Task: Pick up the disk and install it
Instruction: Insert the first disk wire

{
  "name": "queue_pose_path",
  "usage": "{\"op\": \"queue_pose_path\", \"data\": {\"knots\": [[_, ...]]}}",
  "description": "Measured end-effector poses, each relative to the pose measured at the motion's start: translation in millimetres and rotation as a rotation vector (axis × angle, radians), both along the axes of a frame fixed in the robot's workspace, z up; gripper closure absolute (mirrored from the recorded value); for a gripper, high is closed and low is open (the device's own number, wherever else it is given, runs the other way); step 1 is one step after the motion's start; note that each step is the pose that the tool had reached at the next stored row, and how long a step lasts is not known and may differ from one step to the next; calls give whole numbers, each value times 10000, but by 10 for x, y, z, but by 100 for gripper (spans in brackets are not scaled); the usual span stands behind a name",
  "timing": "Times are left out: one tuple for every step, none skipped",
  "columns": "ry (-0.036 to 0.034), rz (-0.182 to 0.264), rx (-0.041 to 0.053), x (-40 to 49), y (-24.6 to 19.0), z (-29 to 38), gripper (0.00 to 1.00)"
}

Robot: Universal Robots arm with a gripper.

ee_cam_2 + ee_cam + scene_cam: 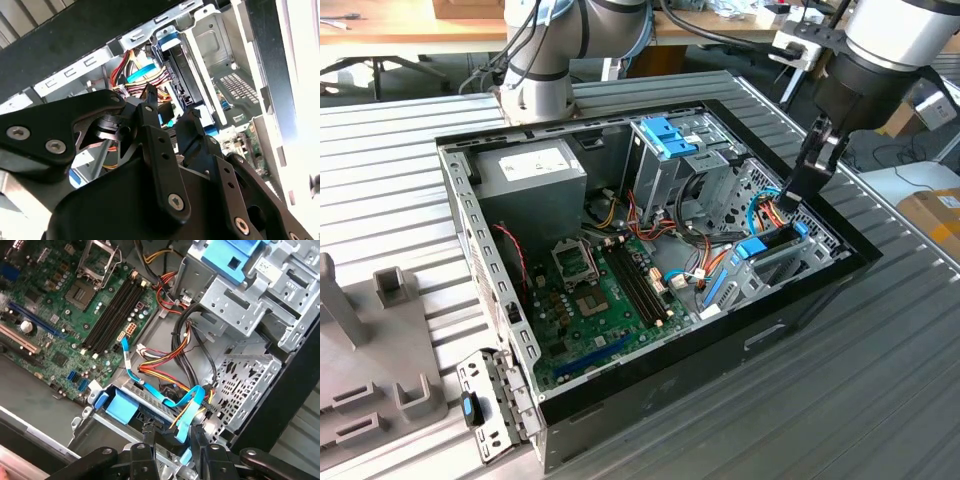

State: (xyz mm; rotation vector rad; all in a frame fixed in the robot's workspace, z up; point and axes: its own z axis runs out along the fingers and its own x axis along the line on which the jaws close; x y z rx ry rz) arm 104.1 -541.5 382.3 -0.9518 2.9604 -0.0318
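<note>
The disk (pixel 772 255) stands on edge in the drive bay at the case's corner on the exterior view's right, with light-blue bracket ends at both tips. In both wrist views its dark edge (pixel 182 80) (pixel 150 412) lies in the slot just beyond the fingertips. My gripper (pixel 792 192) hangs right above the bay, a little over the disk's far end. Its black fingers (pixel 155 130) stand a narrow gap apart, and I see nothing clamped between them. My gripper (pixel 172 442) hovers by a looped blue cable (pixel 192 402).
The open computer case (pixel 480 250) lies on a ribbed metal table. It holds a grey power-supply box (pixel 535 170), a tall metal cage with blue tabs (pixel 670 135), a green motherboard (pixel 600 290) and orange and red cable bundles (pixel 155 365). Grey fixtures (pixel 390 290) stand at the exterior view's left.
</note>
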Motion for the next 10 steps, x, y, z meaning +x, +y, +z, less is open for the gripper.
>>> {"op": "queue_pose_path", "data": {"knots": [[0, 184, 0, 0, 0, 0, 58], [0, 572, 1, 0, 0, 0, 58], [0, 875, 0, 0, 0, 0, 58], [0, 1027, 1, 0, 1, 0, 58], [0, 1274, 0, 0, 1, 0, 58], [0, 1737, 0, 0, 1, 0, 58], [0, 2035, 0, 0, 2, 0, 58], [-1, 2377, 1, 0, 3, 0, 58], [-1, 2534, 1, 0, 3, -1, 58], [-1, 2654, 0, 0, 4, 0, 58]]}}
